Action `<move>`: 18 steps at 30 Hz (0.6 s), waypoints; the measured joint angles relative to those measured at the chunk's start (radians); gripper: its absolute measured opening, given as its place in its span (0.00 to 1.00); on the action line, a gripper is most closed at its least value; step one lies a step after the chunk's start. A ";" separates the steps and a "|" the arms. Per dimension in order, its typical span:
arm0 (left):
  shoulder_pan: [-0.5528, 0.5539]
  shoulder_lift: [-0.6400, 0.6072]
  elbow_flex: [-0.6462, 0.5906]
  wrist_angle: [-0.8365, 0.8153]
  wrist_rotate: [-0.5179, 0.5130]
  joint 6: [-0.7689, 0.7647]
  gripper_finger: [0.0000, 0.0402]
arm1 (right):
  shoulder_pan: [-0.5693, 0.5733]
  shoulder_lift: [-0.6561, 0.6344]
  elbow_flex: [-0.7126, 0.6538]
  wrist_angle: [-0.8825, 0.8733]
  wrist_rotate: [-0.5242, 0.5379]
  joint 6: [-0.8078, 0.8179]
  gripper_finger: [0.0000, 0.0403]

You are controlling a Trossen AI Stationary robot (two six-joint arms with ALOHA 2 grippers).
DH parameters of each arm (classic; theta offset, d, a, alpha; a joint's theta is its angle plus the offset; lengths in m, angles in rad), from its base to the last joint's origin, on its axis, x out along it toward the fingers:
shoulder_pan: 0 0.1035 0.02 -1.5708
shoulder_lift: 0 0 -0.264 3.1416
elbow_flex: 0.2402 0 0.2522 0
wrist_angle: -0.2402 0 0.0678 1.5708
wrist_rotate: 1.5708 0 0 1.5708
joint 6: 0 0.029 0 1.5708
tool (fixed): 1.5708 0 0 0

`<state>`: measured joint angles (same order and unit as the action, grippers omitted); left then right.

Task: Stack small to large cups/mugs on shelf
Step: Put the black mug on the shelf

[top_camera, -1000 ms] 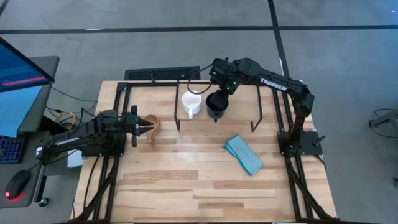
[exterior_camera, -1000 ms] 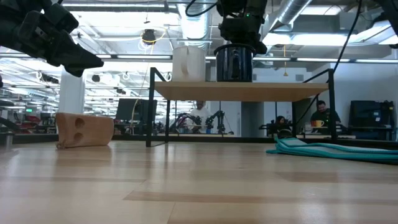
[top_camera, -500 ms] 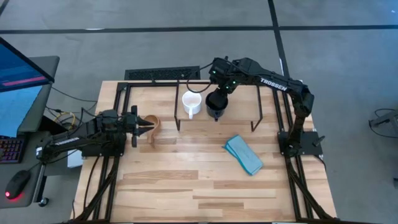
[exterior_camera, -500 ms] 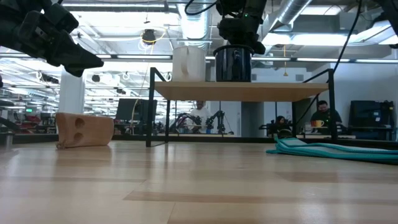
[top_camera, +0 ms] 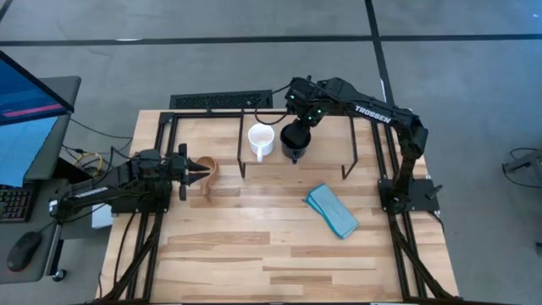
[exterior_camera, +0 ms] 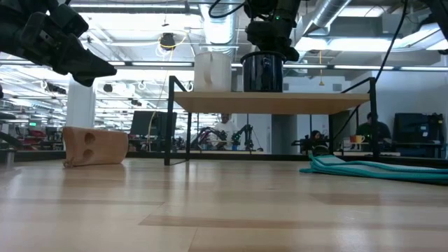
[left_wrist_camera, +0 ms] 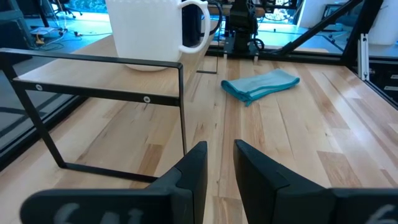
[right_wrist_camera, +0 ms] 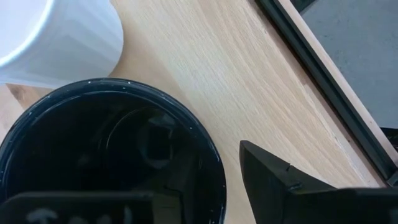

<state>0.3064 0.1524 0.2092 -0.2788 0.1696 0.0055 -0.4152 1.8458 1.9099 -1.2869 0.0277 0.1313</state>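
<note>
A light blue cloth [top_camera: 332,211] lies folded on the wooden table [top_camera: 254,254], right of centre; a monitor [top_camera: 25,127] glows off the table, far left.

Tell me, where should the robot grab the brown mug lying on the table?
The brown mug lies tipped on its side by the left gripper. Probably best to pinch its rim wall, one finger inside the mouth, coming in level from the open end.

Grey concrete floor [top_camera: 212,51], ceiling ducts [exterior_camera: 217,24] (bright striplights)

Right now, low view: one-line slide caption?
Right claw at black mug beside white mug on shelf; tan mug on table.
</note>
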 joint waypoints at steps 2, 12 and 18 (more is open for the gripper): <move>0.000 0.000 0.000 0.000 0.000 0.000 0.17 | 0.000 0.000 0.000 0.000 0.000 0.000 0.34; 0.000 0.000 0.000 0.000 0.000 -0.002 0.17 | 0.000 0.000 0.000 0.000 0.000 0.001 0.34; 0.000 0.000 0.000 0.000 0.000 -0.002 0.17 | 0.000 0.000 0.000 -0.001 0.000 0.000 0.36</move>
<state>0.3063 0.1524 0.2092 -0.2790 0.1696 0.0032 -0.4152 1.8458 1.9099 -1.2882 0.0277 0.1317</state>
